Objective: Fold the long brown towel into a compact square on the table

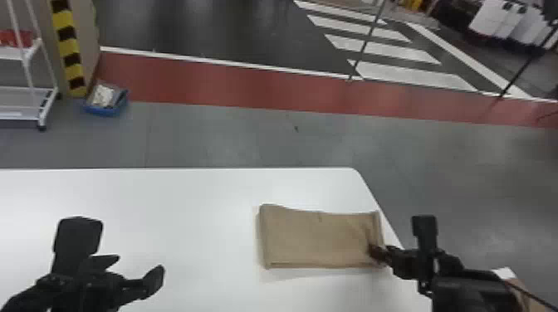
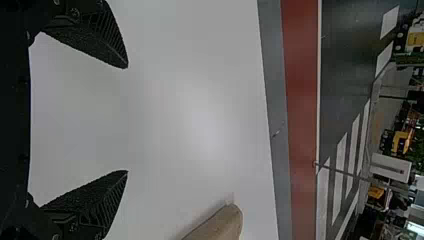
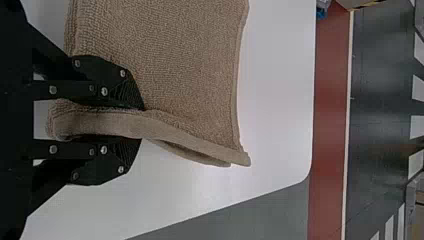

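From my remote station, I hold the left hand (image 1: 140, 266) open above the near left part of the desk (image 1: 166, 207), its two black fingers spread wide with nothing between them. In the left wrist view, the same hand (image 2: 127, 120) frames bare white surface between its fingertips, a rounded corner of brown cloth lying beyond them.

Across from it, my right hand (image 1: 379, 252) reaches in over the desk's right edge, closed on the right end of the brown towel (image 1: 315, 240). The right wrist view shows the layered, hemmed border pinched between the fingers of that hand (image 3: 142, 124), one finger lying over the cloth and the other against the outer side.

The towel lies on the right part of the desk, already doubled into a rectangle wider than it is deep, its left end rounded by a fold.

Past the desk's far edge runs the gray floor (image 1: 249, 132). On it, at left, stand a white rack (image 1: 16, 111) and a filled blue bin (image 1: 104, 110), beside a yellow-and-black striped post (image 1: 68, 56). Farther off, a red floor band (image 1: 207, 81) crosses the scene, backed by the white bars of a crosswalk (image 1: 415, 74).
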Robot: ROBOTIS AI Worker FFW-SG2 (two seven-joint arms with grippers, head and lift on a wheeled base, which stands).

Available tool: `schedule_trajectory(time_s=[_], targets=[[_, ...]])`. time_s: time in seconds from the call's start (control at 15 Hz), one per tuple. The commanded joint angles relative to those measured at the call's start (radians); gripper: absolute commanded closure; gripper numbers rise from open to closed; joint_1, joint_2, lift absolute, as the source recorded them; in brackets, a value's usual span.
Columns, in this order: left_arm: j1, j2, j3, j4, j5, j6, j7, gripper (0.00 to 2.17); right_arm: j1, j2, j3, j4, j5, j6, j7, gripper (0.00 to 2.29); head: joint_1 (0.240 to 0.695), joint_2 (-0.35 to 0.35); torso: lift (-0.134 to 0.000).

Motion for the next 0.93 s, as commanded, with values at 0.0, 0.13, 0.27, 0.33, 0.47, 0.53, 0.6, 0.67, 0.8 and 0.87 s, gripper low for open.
schedule_trajectory(time_s=[0.0, 0.13, 0.27, 0.33, 0.47, 0.53, 0.6, 0.67, 0.8, 0.87], targets=[[0.002, 0.0, 0.003, -0.003, 0.0, 0.0, 0.0, 0.14, 0.008, 0.006, -0.052, -0.048, -0.043, 0.021, 0.034, 1.23, 0.695, -0.35, 0.0], [0.002, 0.0, 0.005, -0.003, -0.002, 0.0, 0.0, 0.14, 0.044, 0.011, -0.094, -0.146, -0.098, 0.094, 0.074, 1.23, 0.695, -0.35, 0.0], [0.003, 0.0, 0.006, -0.005, -0.002, 0.0, 0.0, 0.14, 0.055, 0.034, -0.157, -0.238, -0.115, 0.177, 0.126, 1.23, 0.695, -0.35, 0.0], [0.003, 0.0, 0.006, -0.006, -0.003, 0.003, 0.0, 0.14, 0.057, 0.037, -0.167, -0.276, -0.116, 0.22, 0.145, 1.23, 0.695, -0.35, 0.0], [0.003, 0.0, 0.005, -0.008, -0.003, 0.006, 0.0, 0.14, 0.06, 0.055, -0.172, -0.384, -0.141, 0.312, 0.157, 1.23, 0.695, -0.35, 0.0], [0.002, 0.0, 0.005, -0.009, -0.003, 0.006, 0.0, 0.14, 0.061, 0.063, -0.177, -0.425, -0.144, 0.361, 0.16, 1.23, 0.695, -0.35, 0.0], [0.003, 0.0, 0.006, -0.011, -0.003, 0.006, 0.0, 0.14, 0.055, 0.068, -0.164, -0.466, -0.156, 0.416, 0.16, 1.23, 0.695, -0.35, 0.0], [0.003, 0.0, 0.006, -0.011, -0.003, 0.006, 0.002, 0.14, 0.054, 0.077, -0.148, -0.511, -0.172, 0.475, 0.16, 1.23, 0.695, -0.35, 0.0], [0.003, 0.0, 0.008, -0.012, -0.003, 0.006, 0.002, 0.14, 0.058, 0.14, -0.088, -0.611, -0.173, 0.53, 0.185, 1.23, 0.695, -0.35, 0.0], [0.003, 0.0, 0.009, -0.012, -0.003, 0.006, 0.002, 0.14, 0.072, 0.17, -0.051, -0.652, -0.17, 0.533, 0.197, 1.23, 0.695, -0.35, 0.0]])
